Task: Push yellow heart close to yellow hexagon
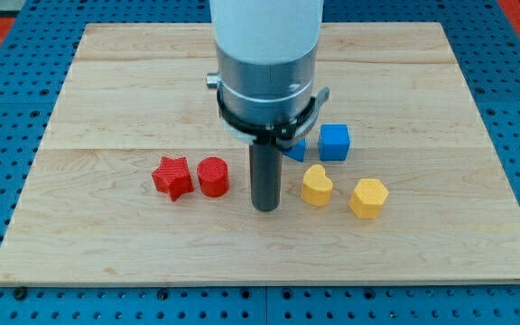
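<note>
The yellow heart (316, 187) lies on the wooden board right of centre. The yellow hexagon (368, 198) lies just to its right and slightly lower, with a small gap between them. My tip (266, 208) rests on the board just left of the yellow heart, apart from it, and right of the red cylinder (213, 177).
A red star (172, 177) sits left of the red cylinder. A blue cube (335, 142) lies above the yellow blocks, and another blue block (296, 149) is partly hidden behind the arm. The wooden board (106, 90) lies on a blue perforated table.
</note>
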Tool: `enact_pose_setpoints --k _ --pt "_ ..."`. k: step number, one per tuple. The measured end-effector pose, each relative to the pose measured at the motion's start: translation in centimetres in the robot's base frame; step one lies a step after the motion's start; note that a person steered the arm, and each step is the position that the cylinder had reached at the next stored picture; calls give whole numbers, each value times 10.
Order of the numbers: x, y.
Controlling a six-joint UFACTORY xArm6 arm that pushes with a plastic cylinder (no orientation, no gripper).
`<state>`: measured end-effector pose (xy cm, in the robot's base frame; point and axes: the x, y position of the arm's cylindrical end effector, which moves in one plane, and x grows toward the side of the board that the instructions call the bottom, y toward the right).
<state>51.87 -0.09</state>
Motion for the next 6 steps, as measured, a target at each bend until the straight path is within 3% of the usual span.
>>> enact_pose_setpoints --k 2,3,4,6 --pt "-17 -37" --pt "-48 12" --pt "-39 77" --pt "-20 92"
